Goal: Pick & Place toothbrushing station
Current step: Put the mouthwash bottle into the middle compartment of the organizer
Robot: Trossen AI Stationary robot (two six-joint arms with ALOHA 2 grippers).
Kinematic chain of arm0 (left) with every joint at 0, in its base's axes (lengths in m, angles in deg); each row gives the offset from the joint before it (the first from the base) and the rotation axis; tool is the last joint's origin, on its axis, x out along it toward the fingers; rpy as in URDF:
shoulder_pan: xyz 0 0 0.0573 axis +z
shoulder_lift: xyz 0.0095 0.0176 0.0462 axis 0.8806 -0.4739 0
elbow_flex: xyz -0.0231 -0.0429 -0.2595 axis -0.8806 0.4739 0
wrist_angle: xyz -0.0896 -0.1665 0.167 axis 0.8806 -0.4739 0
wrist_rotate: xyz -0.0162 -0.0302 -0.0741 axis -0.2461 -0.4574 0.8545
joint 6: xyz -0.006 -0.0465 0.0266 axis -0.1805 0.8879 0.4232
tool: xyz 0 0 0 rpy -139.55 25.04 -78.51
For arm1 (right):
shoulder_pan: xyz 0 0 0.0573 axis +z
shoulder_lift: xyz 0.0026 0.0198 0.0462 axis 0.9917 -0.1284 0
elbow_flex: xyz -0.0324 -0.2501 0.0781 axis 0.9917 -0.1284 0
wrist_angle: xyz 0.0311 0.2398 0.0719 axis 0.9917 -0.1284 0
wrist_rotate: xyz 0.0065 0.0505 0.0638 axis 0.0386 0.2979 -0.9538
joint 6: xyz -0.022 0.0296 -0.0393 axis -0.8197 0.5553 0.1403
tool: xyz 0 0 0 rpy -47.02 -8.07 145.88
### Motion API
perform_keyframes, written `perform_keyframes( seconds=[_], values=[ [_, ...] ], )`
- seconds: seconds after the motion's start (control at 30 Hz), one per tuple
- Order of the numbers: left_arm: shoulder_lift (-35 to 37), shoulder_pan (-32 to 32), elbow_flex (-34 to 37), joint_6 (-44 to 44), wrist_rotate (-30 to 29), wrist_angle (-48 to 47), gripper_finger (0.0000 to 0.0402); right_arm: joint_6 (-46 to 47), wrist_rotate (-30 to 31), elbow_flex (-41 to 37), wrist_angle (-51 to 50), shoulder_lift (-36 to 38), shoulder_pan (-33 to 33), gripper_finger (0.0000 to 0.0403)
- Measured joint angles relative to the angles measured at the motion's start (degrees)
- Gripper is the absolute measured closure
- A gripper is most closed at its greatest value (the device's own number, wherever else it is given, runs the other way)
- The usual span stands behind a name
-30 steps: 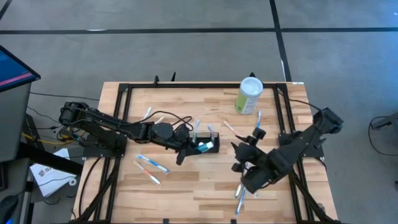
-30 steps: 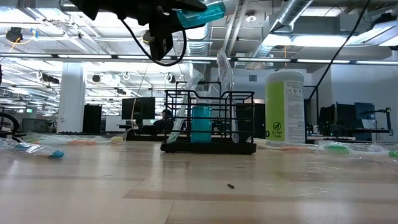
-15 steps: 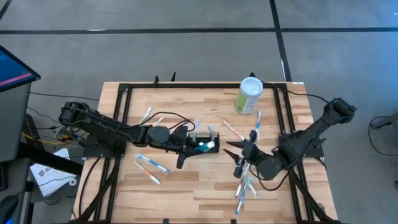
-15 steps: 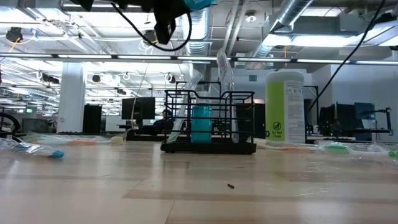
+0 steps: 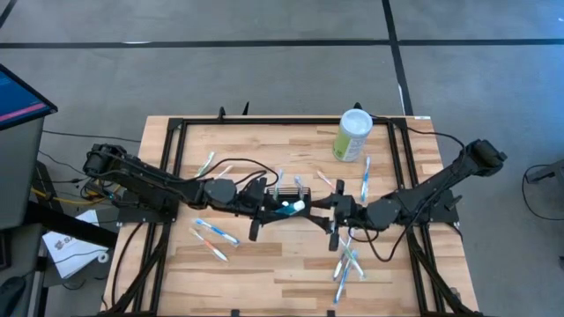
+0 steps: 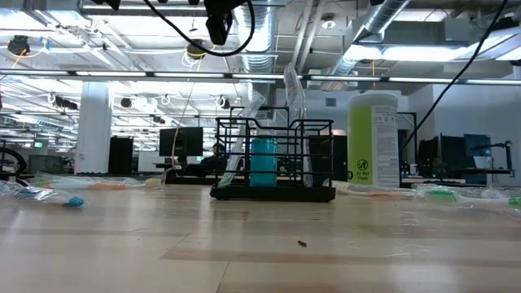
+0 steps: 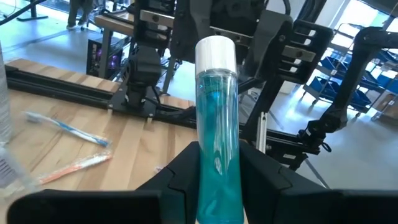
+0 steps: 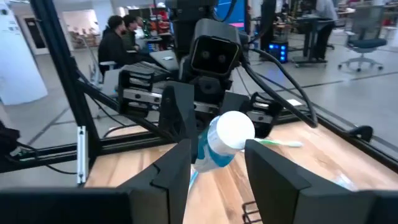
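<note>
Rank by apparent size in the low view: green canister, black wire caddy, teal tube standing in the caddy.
1. Black wire caddy, widest footprint in the picture.
2. Green canister, taller than the caddy but narrower; it may stand at a different depth, so the ranking against the caddy is unsure.
3. Teal tube, clearly smallest, inside the caddy.

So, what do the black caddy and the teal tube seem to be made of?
The caddy looks like thin metal wire with a black coating: you see through its open grid. The tube, held in the left tool, seems clear plastic with teal contents and a matte white cap.
</note>
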Motion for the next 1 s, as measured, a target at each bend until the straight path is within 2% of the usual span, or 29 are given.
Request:
perform_keyframes(
  seconds=[0.3,0.4,0.5,1.0],
  values=[
    [0.00,0.02,0.00,-1.53,0.00,1.36,0.0321,-0.40,-0.39,0.00,0.35,-0.07,-0.67,0.0245],
    [0.00,0.02,-0.01,-1.53,0.02,1.57,0.0321,-0.39,-2.45,0.00,0.67,-0.07,-1.67,0.0247],
    [0.00,0.04,-0.01,-1.56,0.08,1.98,0.0321,-0.67,-5.90,0.00,2.89,-0.07,-2.81,0.0250],
    [0.00,-0.03,0.00,-1.64,0.37,2.28,0.0321,-2.85,-10.82,-0.02,7.71,-2.89,-5.60,0.0288]
  ],
)
